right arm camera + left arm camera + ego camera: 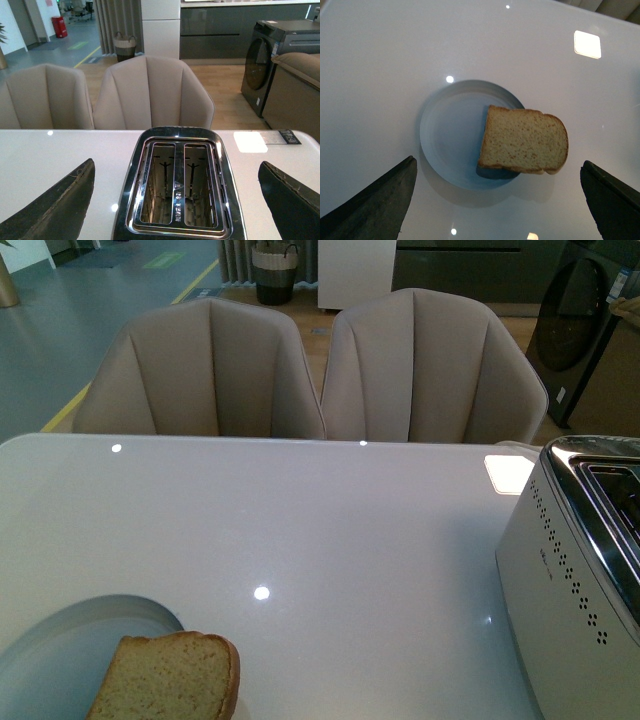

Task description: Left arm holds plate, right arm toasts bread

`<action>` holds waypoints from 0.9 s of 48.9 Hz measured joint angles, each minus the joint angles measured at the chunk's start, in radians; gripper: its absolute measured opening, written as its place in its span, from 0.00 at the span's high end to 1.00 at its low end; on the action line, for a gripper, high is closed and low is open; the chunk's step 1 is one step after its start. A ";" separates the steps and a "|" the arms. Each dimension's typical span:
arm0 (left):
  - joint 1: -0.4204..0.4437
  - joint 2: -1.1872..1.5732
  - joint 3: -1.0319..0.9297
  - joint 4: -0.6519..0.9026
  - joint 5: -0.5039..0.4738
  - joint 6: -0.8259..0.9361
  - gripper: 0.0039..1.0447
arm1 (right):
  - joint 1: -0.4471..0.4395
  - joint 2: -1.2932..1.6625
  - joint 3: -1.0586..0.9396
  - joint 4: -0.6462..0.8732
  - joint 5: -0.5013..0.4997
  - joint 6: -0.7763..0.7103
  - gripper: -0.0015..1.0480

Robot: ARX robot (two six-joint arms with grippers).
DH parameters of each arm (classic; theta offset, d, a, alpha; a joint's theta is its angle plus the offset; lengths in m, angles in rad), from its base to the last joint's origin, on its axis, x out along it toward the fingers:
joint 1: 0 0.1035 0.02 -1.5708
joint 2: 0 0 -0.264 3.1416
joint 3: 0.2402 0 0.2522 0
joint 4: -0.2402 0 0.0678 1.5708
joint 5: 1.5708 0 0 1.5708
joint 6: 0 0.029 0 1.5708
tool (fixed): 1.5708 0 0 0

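Glossy white desk fills the front view, with two beige upholstered chairs pushed up to its far edge. Behind them are a dark woven basket and a dark-fronted washing machine.

A pale blue-white plate sits at the desk's near-left corner. The slice of wholemeal bread lies flat on it, its rounded end hanging over the rim on the side toward the toaster.

A cream and chrome two-slot toaster stands along the desk's right edge, well apart from the plate.

The left end effector hangs above the plate, its black jaws spread wide and holding nothing. The right end effector hangs over the toaster's slots, also wide apart and gripping nothing.
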 joint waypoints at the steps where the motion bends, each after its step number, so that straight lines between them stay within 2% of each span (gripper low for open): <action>1: -0.001 0.003 0.002 0.000 0.000 -0.004 0.07 | 0.000 0.000 0.000 0.000 0.000 0.000 0.08; 10: 0.005 0.055 0.013 0.047 0.025 -0.009 0.07 | 0.000 0.000 0.000 0.000 0.000 0.000 0.08; 19: 0.083 0.222 0.013 0.211 0.102 0.032 0.07 | 0.000 0.000 0.000 0.000 0.000 0.000 0.08; 31: 0.233 0.600 0.008 0.575 0.175 0.127 0.07 | 0.000 0.000 0.000 0.000 0.000 0.000 0.08; 44: 0.273 1.034 0.022 0.898 0.178 0.203 0.07 | 0.000 0.000 0.000 0.000 0.000 0.000 0.08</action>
